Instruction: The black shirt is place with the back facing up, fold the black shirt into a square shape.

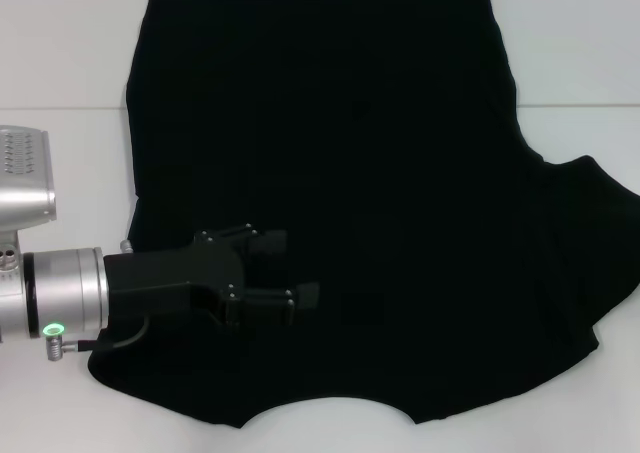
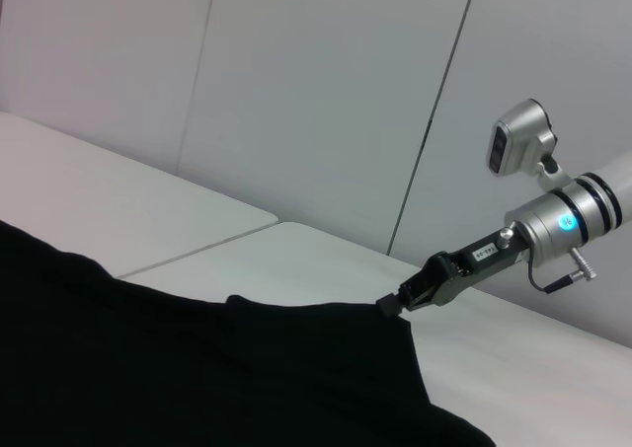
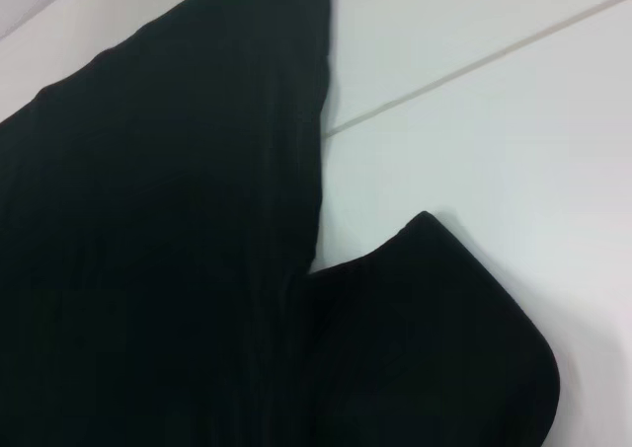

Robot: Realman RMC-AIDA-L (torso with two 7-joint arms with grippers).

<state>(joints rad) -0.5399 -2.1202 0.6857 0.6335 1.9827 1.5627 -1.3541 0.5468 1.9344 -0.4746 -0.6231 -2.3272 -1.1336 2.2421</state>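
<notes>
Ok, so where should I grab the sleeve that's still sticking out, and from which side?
Probably the outer hem of the sleeve, coming in from the robot's right over the bare table. It is the only part of the black shirt that lies flat and juts past the body. The left gripper is open over the near-left part; the right gripper is at a shirt corner.

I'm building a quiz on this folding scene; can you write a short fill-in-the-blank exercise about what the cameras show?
1. The shirt spread on the white table is plain ____ in colour.
2. In the head view, the ____ gripper is over the shirt with its fingers apart.
3. In the left wrist view, the right gripper is at the shirt's ____.
4. The sleeve on the robot's ____ side is spread out flat.

Missing words: black; left; edge; right
</notes>
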